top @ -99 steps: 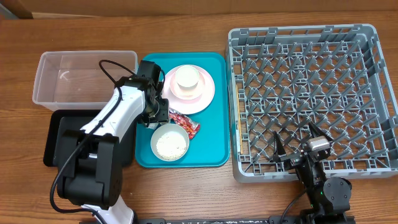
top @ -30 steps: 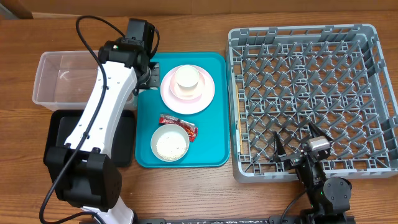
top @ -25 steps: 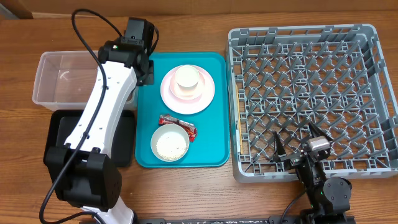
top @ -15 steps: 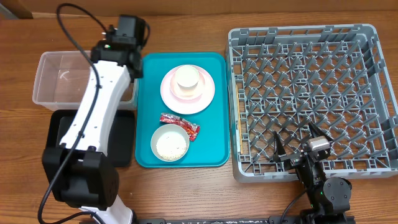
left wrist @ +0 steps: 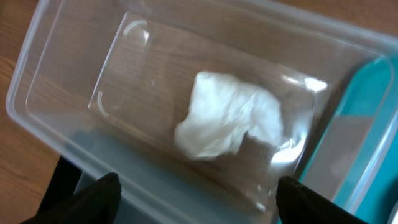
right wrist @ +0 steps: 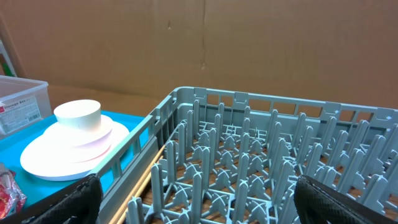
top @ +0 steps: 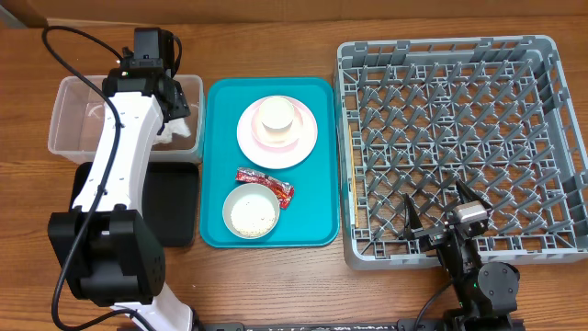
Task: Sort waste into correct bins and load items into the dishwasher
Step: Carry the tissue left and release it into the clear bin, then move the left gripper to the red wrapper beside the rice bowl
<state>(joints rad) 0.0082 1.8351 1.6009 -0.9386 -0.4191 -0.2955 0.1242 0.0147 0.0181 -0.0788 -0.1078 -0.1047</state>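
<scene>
Left gripper (left wrist: 198, 180): fingers spread wide, nothing between them. It hangs over the clear tub (left wrist: 74, 134) and touches nothing that shows.
Napkin (left wrist: 227, 121): crumpled and white, lying loose on the tub floor toward the end nearest the teal tray (top: 312, 225).
Right gripper (right wrist: 199, 190): fingers wide apart and empty, low at the near edge of the dish rack (top: 459, 138), with the pegs just ahead of it.
Snack wrapper (top: 265, 182): red foil, lying on the teal tray between the plate (top: 303, 147) and the bowl (top: 229, 210). It has pale print, too small to read.
Cup (top: 277, 115): white, standing in the middle of the pink plate at the far end of the teal tray.
Rice (top: 252, 214): white grains inside the bowl, at the near end of the same tray.
Black tray (top: 179, 207): on the table just beside the clear tub, partly under the left arm.
Writing: a pale box (right wrist: 18, 102) at the left edge of the right wrist view carries a red-and-white label — the print cannot be made out.
Dish rack contents: wooden chopsticks lie along its left side — none of the dishes sit in it.
</scene>
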